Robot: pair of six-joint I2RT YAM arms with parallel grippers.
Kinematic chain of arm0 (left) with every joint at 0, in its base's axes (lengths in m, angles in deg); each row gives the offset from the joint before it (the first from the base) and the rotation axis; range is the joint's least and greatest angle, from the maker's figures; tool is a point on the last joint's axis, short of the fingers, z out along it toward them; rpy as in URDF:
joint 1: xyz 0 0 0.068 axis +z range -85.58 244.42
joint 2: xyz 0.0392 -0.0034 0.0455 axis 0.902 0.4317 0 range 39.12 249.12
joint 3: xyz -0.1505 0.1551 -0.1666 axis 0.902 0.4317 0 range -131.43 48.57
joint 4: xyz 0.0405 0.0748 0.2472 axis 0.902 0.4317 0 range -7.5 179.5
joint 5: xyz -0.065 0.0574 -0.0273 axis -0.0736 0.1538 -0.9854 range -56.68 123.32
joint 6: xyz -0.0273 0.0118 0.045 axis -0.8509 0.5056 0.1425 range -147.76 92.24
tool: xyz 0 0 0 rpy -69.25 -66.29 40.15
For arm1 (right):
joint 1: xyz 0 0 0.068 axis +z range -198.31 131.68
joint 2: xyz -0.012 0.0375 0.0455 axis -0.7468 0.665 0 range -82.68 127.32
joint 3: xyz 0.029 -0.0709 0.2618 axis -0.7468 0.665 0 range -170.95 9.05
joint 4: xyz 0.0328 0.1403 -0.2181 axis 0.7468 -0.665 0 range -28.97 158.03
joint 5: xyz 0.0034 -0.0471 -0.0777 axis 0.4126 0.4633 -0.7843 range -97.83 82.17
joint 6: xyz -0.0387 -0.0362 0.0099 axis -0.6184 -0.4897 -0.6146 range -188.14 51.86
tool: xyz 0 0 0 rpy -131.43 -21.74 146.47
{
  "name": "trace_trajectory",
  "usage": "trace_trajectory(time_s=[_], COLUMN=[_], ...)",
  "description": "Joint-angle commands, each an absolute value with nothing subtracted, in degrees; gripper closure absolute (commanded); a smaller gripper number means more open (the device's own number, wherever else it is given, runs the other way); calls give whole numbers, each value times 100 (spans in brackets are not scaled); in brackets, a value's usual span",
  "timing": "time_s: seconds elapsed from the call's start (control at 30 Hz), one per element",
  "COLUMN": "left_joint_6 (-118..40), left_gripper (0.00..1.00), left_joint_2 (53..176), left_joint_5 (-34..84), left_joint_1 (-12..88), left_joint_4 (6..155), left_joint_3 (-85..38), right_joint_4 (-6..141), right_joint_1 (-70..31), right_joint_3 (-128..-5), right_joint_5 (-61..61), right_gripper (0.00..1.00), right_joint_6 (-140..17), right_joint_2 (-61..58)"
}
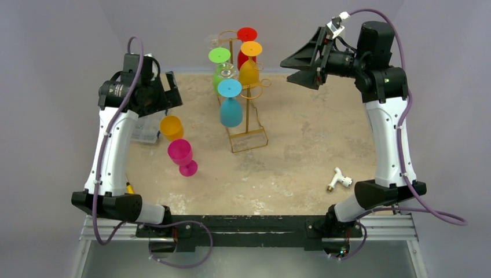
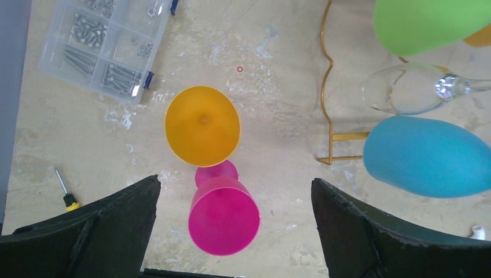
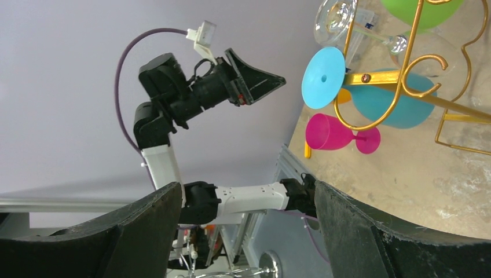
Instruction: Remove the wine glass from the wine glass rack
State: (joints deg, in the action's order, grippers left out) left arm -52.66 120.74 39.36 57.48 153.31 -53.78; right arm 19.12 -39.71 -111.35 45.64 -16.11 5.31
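The gold wine glass rack is standing near the centre of the top view, toward the back of the worktop. Six glasses are hanging upside down from its hook arms: a blue wine glass, a green wine glass, a yellow wine glass, a red wine glass and two clear wine glasses (one clear one is showing best at the right edge of the left wrist view, between the green and blue bowls).

Two more are standing upright on the worktop, off the rack, left of centre in the top view: an orange wine glass and, just below it in the frame, a magenta wine glass.

The left pincer is hovering above these two, its jaws spread wide and gripping nothing. The right pincer is hanging in the air at the upper right of the top view, also wide and holding nothing, well apart from the rack.

A clear parts box is sitting at the upper left of the left wrist view, a screwdriver is lying at its left edge, and a white plastic fitting is lying at the lower right of the top view.
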Motion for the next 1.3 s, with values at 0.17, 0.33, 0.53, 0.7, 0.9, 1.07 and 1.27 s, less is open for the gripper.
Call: trace_trajectory(time_s=[0.17, 0.33, 0.53, 0.7, 0.9, 1.07, 1.27], left_joint_6=[-5546, -5659, -5861, -6128, -6879, -7332, -7864], left_gripper=[1, 2, 3, 3, 3, 6, 15], left_joint_2=[11644, 11453, 11059, 10844, 10541, 10573, 10695], left_joint_5=[3300, 2402, 1422, 690, -127, -71, 292], left_joint_1=[5713, 5722, 5713, 5698, 5579, 5267, 5185], left_joint_4=[15483, 15142, 14387, 13854, 12630, 11937, 11370], left_joint_3=[-6348, -6445, -6013, -5701, -4897, -4520, -4235], right_joint_4=[2435, 2861, 3109, 2945, 2258, 2574, 3004], right_joint_1=[-3994, -3994, -3984, -3983, -3981, -3979, -3979], right_joint_3=[-10811, -10448, -9970, -9748, -9576, -9065, -8699], right_joint_5=[4568, 4600, 4604, 4577, 4177, 4497, 4751], right_gripper=[17, 17, 17, 14, 1, 4, 8], right_joint_6=[-1286, -972, -772, -778, -1201, -1015, -943], right_joint_2=[209, 101, -31, -67, -222, -302, -384])
